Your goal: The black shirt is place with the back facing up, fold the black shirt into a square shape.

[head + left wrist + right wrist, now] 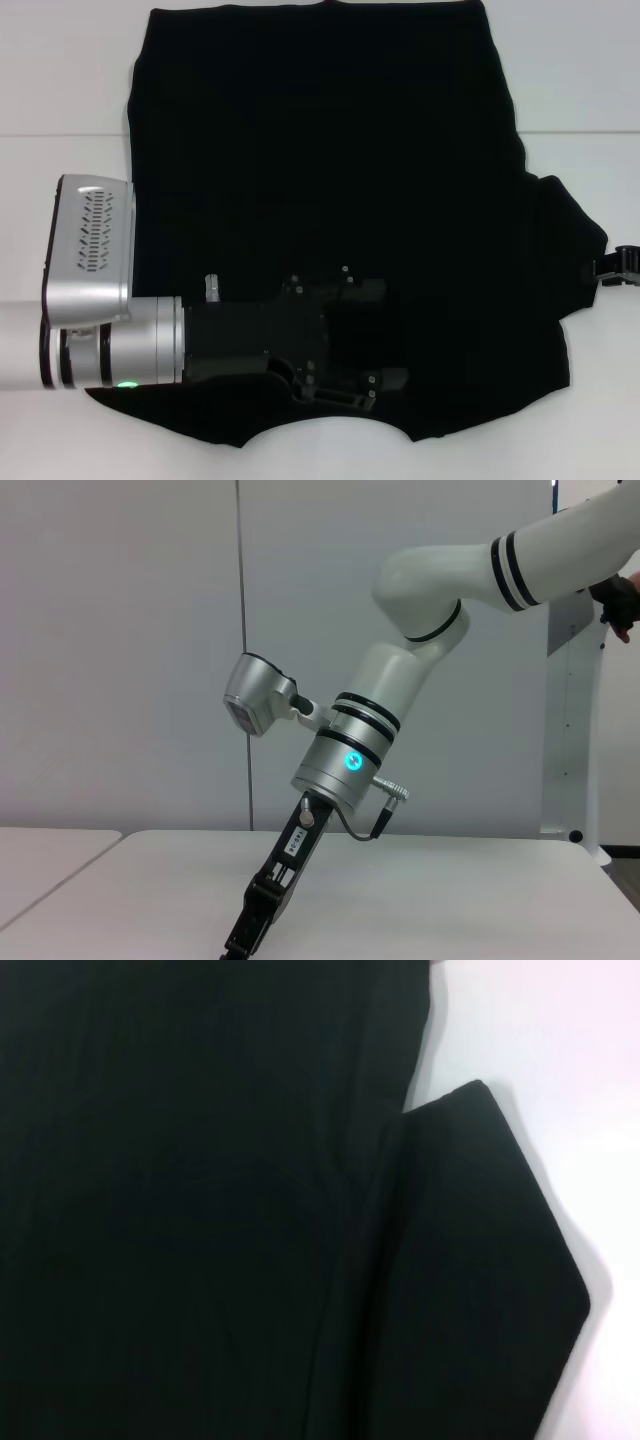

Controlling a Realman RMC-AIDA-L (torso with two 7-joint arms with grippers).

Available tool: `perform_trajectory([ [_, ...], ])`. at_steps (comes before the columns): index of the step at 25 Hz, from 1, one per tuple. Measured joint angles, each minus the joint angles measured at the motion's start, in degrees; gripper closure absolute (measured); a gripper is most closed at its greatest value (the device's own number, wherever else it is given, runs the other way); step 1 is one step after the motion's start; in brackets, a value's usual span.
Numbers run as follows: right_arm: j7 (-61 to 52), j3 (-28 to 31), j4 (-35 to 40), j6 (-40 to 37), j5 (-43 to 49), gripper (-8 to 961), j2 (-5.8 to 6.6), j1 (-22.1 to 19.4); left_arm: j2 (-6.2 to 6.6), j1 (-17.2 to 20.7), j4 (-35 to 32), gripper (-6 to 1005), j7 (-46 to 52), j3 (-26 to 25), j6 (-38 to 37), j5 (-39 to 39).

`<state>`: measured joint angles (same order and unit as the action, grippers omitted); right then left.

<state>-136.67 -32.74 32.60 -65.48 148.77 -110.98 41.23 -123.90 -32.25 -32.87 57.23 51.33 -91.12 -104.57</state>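
The black shirt (330, 180) lies spread flat on the white table (60, 70), its curved neckline at the near edge and its hem at the far edge. One short sleeve (575, 240) sticks out to the right. My left gripper (345, 345) reaches in from the left and hovers high over the shirt's near part, black against black. My right gripper (618, 266) sits at the tip of that right sleeve, only partly in view. The right wrist view shows the sleeve (470, 1280) beside the shirt body (180, 1210). The left wrist view shows the right arm (345, 755) angled down toward the table.
Bare white table (560, 1050) surrounds the shirt on the left, right and near sides. A seam line crosses the table (50, 135) at the left. A wall and a stand (570, 730) lie beyond the table.
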Motion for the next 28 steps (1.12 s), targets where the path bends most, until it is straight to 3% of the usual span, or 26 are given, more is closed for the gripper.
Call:
perform_trajectory([
  [28, 0.28, -0.48, -0.78, 1.91, 0.03, 606, -1.46, 0.34, 0.06, -0.03, 0.0, 100, 0.18, 0.0, 0.06, -0.05],
])
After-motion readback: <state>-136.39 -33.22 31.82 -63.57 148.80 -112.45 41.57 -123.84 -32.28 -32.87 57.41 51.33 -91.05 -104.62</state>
